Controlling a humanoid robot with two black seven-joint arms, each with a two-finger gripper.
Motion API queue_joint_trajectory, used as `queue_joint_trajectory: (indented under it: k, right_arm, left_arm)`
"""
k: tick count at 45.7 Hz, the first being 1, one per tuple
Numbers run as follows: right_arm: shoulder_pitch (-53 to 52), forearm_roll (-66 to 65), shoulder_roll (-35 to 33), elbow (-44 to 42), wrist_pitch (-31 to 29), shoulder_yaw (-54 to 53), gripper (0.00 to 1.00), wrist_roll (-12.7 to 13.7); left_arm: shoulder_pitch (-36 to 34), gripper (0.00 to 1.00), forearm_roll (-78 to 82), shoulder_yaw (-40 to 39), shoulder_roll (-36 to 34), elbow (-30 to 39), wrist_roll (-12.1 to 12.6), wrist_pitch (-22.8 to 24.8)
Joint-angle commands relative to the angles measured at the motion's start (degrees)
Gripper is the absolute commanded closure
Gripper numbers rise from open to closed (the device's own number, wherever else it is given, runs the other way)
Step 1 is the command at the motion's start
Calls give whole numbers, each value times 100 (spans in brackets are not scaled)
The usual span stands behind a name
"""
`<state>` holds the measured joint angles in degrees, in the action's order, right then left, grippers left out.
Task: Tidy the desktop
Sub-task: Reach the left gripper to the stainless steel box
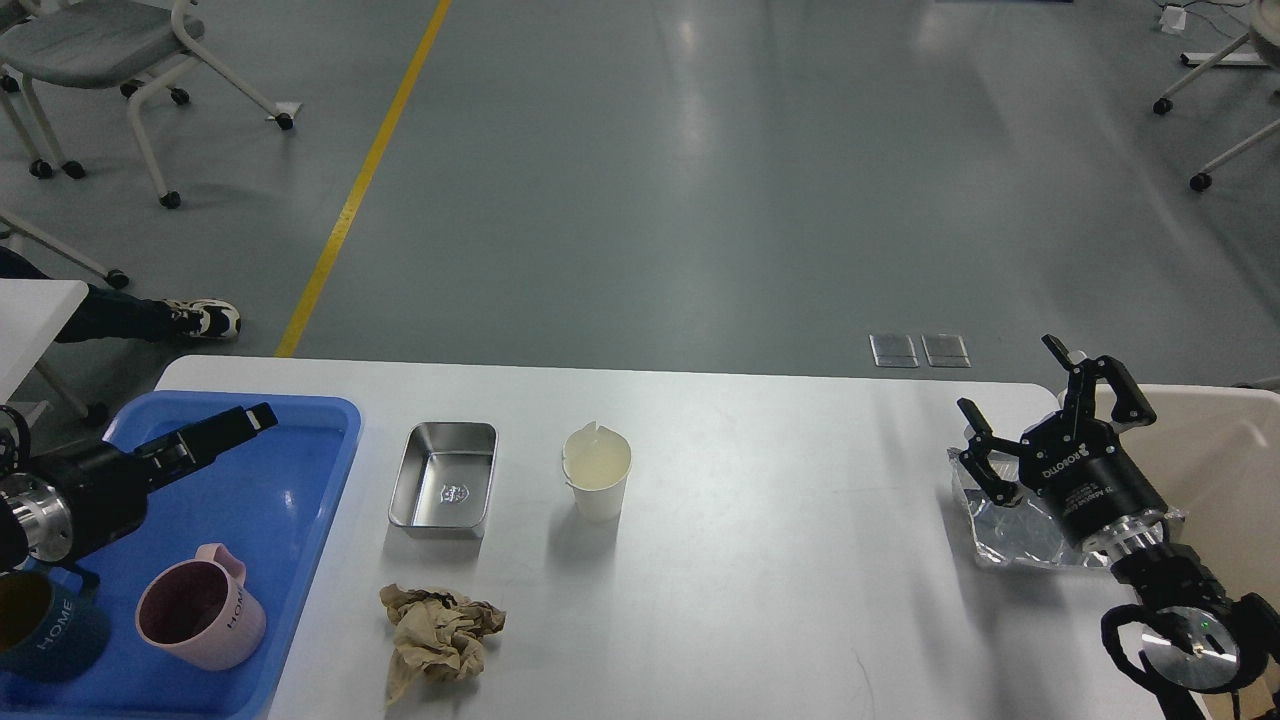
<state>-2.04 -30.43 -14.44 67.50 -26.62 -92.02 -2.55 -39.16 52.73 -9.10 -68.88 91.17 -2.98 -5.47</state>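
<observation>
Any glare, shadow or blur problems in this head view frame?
Head view: sharp overall, no motion blur; overhead lights streak pale glare across the grey floor; soft shadows fall toward the camera from the paper cup and metal tray on the desktop; the crinkled foil sheet under the right gripper glints.

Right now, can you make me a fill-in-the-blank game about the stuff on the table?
1. The pink mug sits in the ____ tray.
2. The paper cup stands just right of the ____ tin.
3. The brown paper on the desktop is ____.
4. The right hand is over the shiny ____.

Missing words: blue; metal; crumpled; foil
</observation>
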Motion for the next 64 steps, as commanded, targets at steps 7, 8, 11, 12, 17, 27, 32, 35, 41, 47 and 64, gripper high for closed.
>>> queue_joint_trajectory:
  k: [7,8,11,12,17,27,32,35,41,47,64]
  right_arm:
    - [2,-7,11,0,-1,8,0,0]
    - [2,-7,11,0,-1,8,0,0]
    - [2,-7,11,0,-1,8,0,0]
    - [2,2,11,0,-1,8,0,0]
    - [2,-7,11,0,-1,8,0,0]
    - [11,-7,11,0,-1,8,0,0]
    - [46,2,11,0,-36,8,0,0]
    - [55,-7,11,0,-53,8,0,0]
    - [63,2,11,0,-141,8,0,0]
    - [72,-7,11,0,-141,8,0,-9]
    - [98,2,11,0,-141,-9,0,-9]
  left_arm:
    - [-267,8,-175,-30,1007,-1416,26,608]
    - [-320,8,-184,-13,1104,-1522,26,652]
    - [-364,8,-193,23,1341,-1707,8,679]
    - [-364,8,-193,31,1386,-1734,0,688]
    - [-373,9,-166,58,1579,-1848,-1,697]
    - [-557,9,167,540,1992,-2041,35,741]
    - [-707,10,176,954,2317,-2471,8,732]
    - [-742,11,176,1016,2545,-2735,-9,732]
    - [-733,11,176,1016,2941,-3043,-9,741]
    - [-742,11,185,1025,3135,-3228,-9,741]
    - [-803,17,168,1640,3557,-3676,-53,732]
